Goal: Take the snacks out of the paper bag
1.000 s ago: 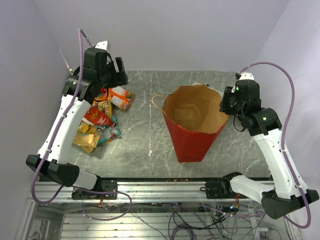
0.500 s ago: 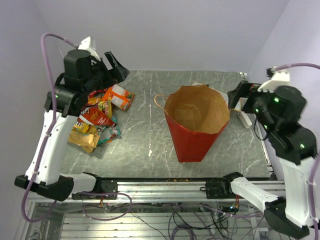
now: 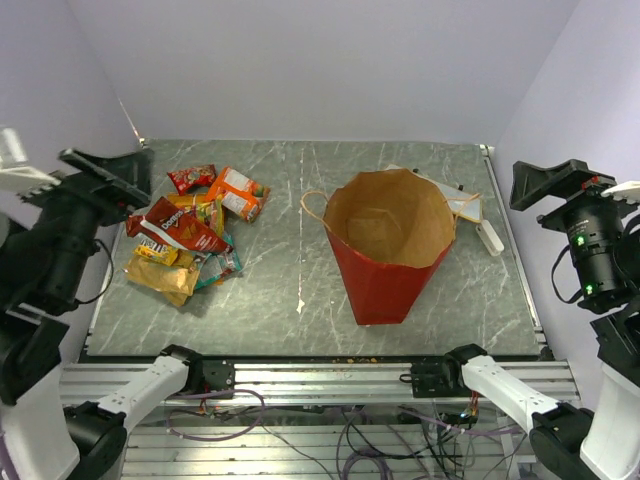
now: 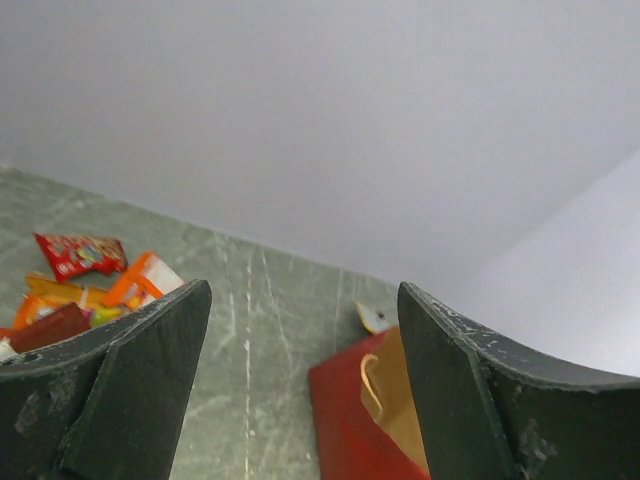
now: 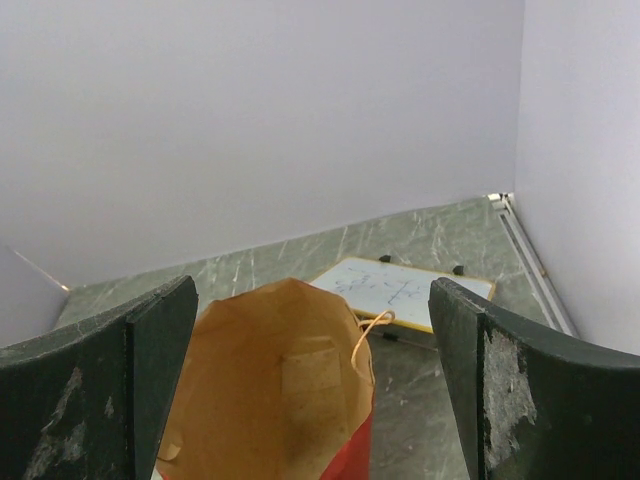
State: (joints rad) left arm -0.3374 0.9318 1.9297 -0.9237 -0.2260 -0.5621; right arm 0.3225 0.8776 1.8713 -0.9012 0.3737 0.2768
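The paper bag [image 3: 385,262] stands upright mid-table, red outside, its mouth wide; the right wrist view looks into the paper bag [image 5: 270,400] and shows only brown paper. The snacks [image 3: 188,232] lie in a loose pile on the left of the table, orange, red and yellow packets, with a small red packet [image 4: 80,254] at the far end. My left gripper [image 3: 112,172] is raised off the table's left side, open and empty [image 4: 302,300]. My right gripper [image 3: 552,182] hangs high at the right edge, open and empty [image 5: 312,290].
A flat white card with a yellow edge [image 3: 457,205] lies behind the bag on the right, also in the right wrist view [image 5: 400,292]. A white marker [image 3: 489,238] lies beside it. Lilac walls close in the table [image 3: 300,190] on three sides.
Both arms have swung up and outward: the left away from the snack pile, the right away from the bag's right rim. The right jaws have opened wide. The bag stays upright.
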